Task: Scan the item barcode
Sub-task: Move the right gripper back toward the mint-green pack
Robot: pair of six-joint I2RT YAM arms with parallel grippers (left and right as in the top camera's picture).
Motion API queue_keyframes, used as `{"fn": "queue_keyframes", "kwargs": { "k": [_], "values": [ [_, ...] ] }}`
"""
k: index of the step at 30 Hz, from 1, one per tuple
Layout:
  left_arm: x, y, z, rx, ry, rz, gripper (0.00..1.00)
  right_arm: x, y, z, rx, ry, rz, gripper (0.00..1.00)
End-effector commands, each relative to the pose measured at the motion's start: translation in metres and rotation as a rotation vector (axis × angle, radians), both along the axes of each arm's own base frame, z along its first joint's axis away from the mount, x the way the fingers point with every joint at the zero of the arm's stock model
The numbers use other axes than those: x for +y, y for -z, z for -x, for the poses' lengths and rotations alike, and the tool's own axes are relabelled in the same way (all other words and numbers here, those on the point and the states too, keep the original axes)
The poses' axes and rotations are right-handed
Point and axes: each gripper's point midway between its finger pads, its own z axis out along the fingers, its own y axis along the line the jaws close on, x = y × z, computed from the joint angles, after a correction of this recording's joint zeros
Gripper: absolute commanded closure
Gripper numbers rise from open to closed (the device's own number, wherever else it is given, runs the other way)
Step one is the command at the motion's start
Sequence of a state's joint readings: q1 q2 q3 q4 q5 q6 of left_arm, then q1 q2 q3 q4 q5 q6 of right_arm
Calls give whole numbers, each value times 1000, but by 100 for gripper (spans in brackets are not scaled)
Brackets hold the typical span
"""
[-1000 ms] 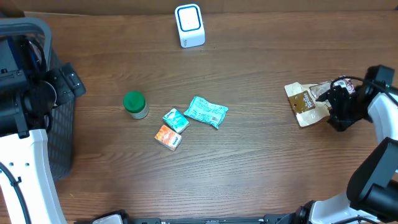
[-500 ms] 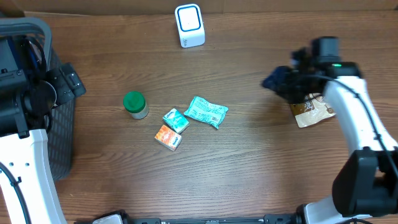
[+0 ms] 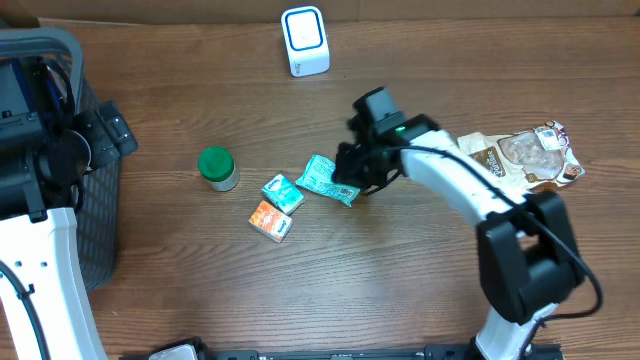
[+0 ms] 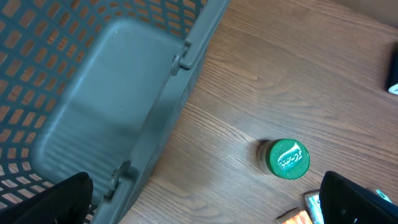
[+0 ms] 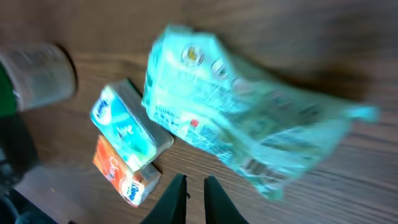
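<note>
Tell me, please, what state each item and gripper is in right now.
teal packet, lying flat, not gripped
green-lidded jar, upright, lid on
teal box, lying against orange box
brown bag, lying free
left gripper, open, empty
right gripper, shut, empty, beside the packet

Two pouches [image 3: 325,178], two boxes [image 3: 282,192], one jar [image 3: 217,167], one scanner [image 3: 305,40]

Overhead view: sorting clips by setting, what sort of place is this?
Likely a mock shop checkout: a white box-shaped scanner, a grey plastic mesh basket, and a teal plastic packet on a wooden table.
</note>
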State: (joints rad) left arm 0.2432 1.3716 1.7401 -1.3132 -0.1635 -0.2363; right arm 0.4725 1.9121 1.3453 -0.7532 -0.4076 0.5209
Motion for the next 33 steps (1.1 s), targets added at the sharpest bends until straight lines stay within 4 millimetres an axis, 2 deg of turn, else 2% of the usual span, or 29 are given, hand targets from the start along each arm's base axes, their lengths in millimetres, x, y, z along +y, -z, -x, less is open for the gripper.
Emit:
{"fn": "queue_keyframes", "kwargs": {
  "k": [1,5,8,16,20,22,23,26,30,31,32,33],
  "values": [
    [1,-6,1,-24,-10,3,0,7,21,9,56,22,42,89],
    [1,-6,1,-23,-10,4,0,6,39,15,94,15,75,89],
    [1,-6,1,-23,-10,4,0,-11,46,11,87,44,152,89],
    [1,-6,1,-24,-10,3,0,-100,57,-14,55,205,417,89],
    [1,-6,1,-24,-10,3,1,-122,54,-46,-39,188,379,89],
    [1,-6,1,-23,-10,4,0,-116,49,-59,-80,141,279,88],
    [1,-6,1,-23,-10,4,0,-105,42,-62,-91,90,183,87],
    [1,-6,1,-23,-10,4,0,-76,23,-58,-88,-8,-18,83],
    [1,-6,1,-23,-10,4,0,-56,16,-49,-63,-41,-68,81],
    [1,-6,1,-23,-10,4,0,-51,16,-46,-61,-56,-67,86],
    [1,-6,1,-24,-10,3,1,-47,17,-43,-62,-68,-61,96],
    [1,-6,1,-23,-10,4,0,-44,18,-42,-61,-69,-50,96]
  ]
}}
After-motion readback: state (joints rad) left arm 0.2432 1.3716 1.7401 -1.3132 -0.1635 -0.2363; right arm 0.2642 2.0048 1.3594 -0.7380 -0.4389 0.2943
